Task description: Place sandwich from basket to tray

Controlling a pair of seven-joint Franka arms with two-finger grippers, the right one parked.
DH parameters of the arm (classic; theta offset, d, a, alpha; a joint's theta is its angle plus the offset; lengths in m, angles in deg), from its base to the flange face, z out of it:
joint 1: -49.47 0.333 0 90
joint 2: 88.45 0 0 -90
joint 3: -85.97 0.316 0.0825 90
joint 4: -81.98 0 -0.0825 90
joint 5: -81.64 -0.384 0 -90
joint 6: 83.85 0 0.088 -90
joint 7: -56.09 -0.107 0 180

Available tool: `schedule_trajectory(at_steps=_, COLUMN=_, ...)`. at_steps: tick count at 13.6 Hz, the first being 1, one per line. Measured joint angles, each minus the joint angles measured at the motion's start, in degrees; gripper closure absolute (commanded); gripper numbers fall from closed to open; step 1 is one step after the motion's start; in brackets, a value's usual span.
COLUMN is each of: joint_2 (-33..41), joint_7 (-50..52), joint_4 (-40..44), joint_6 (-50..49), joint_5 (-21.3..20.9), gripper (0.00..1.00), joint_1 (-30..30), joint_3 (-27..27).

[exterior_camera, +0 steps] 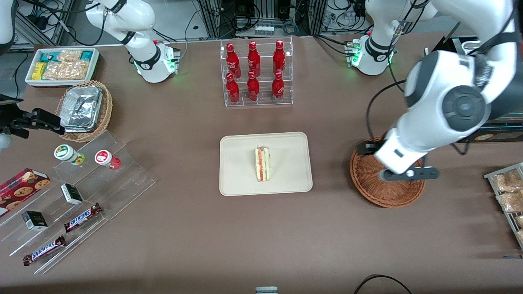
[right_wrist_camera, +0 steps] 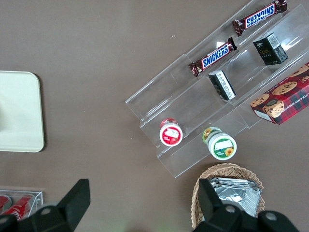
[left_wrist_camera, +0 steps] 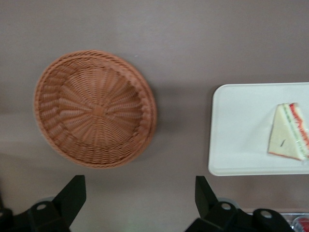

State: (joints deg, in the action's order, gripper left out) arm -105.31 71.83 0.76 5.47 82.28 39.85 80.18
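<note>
The sandwich (exterior_camera: 262, 164) lies on its side in the middle of the tray (exterior_camera: 237, 179). The basket (exterior_camera: 384, 196) sits on the table well apart from the tray, off to one side, with nothing in it. My gripper (left_wrist_camera: 140, 195) hangs above the table beside the basket, fingers spread wide, holding nothing.

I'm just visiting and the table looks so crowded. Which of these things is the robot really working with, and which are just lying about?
Part of the job:
sandwich, lying on the tray
basket, nothing in it
hand, open, above the table beside the basket

Just lying about:
red bottles in a clear rack
Snickers bars
cookie box
foil containers in a lighter basket
</note>
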Motion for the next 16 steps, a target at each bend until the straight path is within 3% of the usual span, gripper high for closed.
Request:
schedule_trajectory(at_steps=6, joint_2=11.3, joint_7=-9.2, joint_4=-7.5, joint_6=-7.5, joint_5=1.9, gripper=0.00, joint_1=10.4, joint_3=-2.4)
schedule_trajectory(at_steps=11, joint_2=15.0, joint_7=-10.5, joint_4=-5.8, joint_6=-16.4, joint_5=1.9, gripper=0.00, joint_1=11.3, joint_3=-2.7)
schedule_trajectory(at_steps=16, joint_2=15.2, joint_7=-10.5, joint_4=-4.2, joint_6=-18.1, joint_5=0.8, gripper=0.00, joint_1=11.4, joint_3=-2.6)
